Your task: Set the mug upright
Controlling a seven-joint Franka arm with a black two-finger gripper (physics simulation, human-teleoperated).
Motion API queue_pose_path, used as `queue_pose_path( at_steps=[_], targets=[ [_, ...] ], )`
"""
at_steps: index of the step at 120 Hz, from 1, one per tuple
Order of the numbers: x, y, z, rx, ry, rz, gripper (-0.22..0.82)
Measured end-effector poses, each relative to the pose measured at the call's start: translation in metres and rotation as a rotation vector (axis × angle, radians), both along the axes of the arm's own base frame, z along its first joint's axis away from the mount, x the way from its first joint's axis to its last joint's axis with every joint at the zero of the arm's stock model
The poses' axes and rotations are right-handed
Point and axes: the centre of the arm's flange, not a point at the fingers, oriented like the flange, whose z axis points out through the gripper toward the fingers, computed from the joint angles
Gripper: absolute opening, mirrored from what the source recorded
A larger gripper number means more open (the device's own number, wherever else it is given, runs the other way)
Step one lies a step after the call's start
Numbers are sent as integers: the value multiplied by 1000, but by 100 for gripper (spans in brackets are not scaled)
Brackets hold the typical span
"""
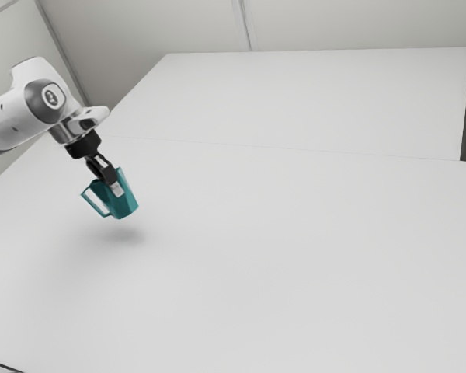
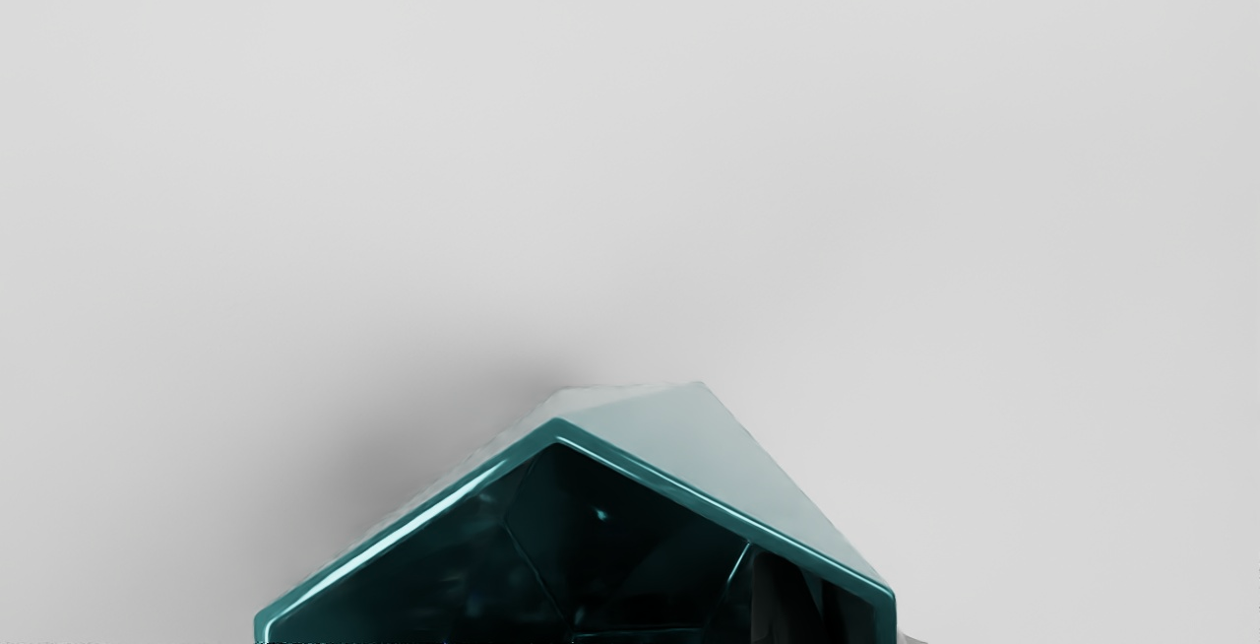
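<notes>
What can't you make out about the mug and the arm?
Inside of the mug: exterior view, hidden by its own walls.
Rest of the rim: wrist view, cut off by the bottom edge.
Base of the arm: exterior view, cut off by the left edge.

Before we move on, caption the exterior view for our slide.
Franka gripper holding a tilted, angular teal mug above a white table.

The glossy teal, faceted mug (image 1: 124, 205), 1 angular handle toward the exterior view's left, hangs tilted in the claw (image 1: 115, 186) above the desk (image 1: 279, 256).
</notes>
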Motion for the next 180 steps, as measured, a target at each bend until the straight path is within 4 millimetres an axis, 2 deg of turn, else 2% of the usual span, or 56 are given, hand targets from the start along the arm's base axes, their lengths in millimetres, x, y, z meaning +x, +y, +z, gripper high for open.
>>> queue_pose_path(
  at_steps=[48,65,90,116,140,159,180],
  targets=[
    [1,-83,-6,108,11,-38,-18],
    [-5,-108,-4,154,3,-43,-18],
    [-26,-143,-3,214,-4,-49,-18],
    [-47,-147,-12,257,8,4,-18],
    [-61,-171,-14,284,2,13,-18],
    [-68,-176,-31,318,16,33,-18],
    [-67,-180,-39,376,-16,45,-18]
  ],
)
